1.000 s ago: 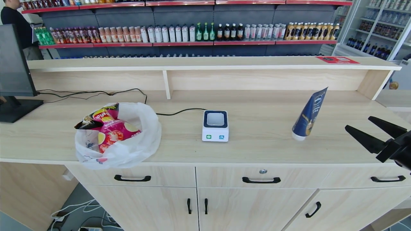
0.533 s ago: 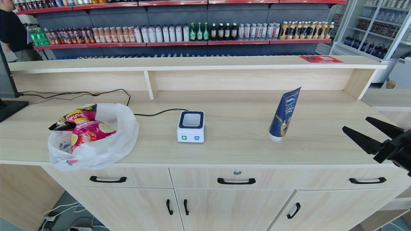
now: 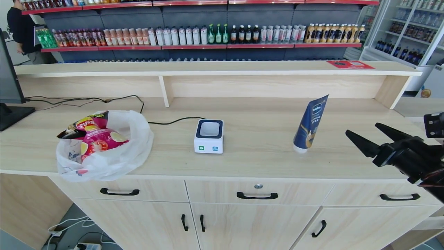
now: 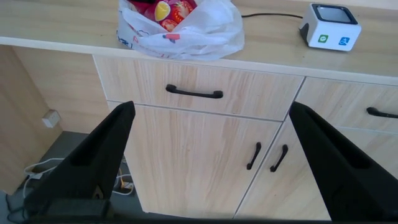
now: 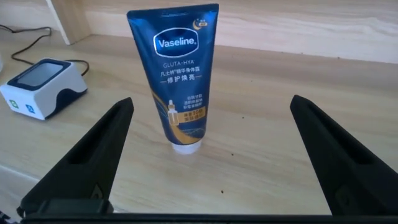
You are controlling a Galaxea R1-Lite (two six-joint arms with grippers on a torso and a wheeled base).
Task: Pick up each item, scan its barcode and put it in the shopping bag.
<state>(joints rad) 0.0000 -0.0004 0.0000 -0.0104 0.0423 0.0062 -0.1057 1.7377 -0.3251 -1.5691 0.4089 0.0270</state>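
Item: blue tube [image 3: 309,123], standing cap-down on the counter [image 3: 256,156], well to the right of the scanner [image 3: 209,136] and touching nothing, so you likely have both flanks free. Your right gripper [image 3: 361,128] hangs near its right side at tube height, jaws wide apart and empty. Your left gripper [image 4: 211,107], also spread and empty, sits low before the cabinet doors [image 4: 205,162]. The shopping bag [image 3: 137,139] slumps open at the counter's left with a crisp packet [image 3: 95,137] inside, and stocked drink shelves [image 3: 208,34] stand behind.
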